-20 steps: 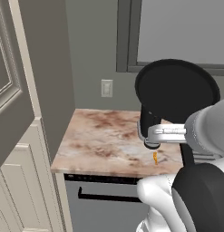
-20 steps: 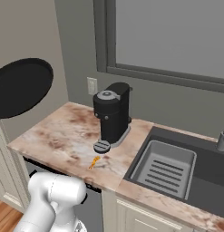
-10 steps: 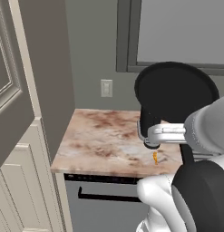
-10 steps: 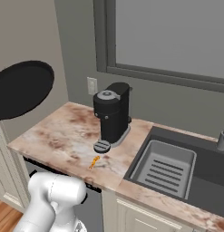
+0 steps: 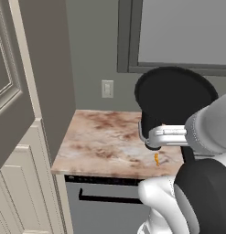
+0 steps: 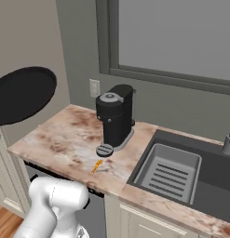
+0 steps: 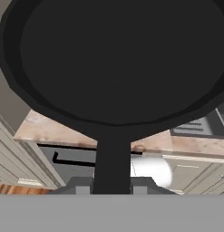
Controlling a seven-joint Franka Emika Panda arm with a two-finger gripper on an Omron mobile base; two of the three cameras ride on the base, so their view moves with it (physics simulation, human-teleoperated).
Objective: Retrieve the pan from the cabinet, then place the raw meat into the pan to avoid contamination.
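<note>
Marble counter [image 6: 60, 139] lay below the gripper [image 7: 112, 185], which pinched the pan [image 7: 118, 59] by its handle. Raw meat [image 6: 96, 166] sat beneath, the pan's disc behind the fingers [image 7: 79, 185] in the left base view.

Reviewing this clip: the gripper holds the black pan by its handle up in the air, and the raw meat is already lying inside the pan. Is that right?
Not quite. The gripper does hold the pan by its handle in the air, but the raw meat is not in it. The right base view shows it lying on the counter in front of the coffee machine.
</note>
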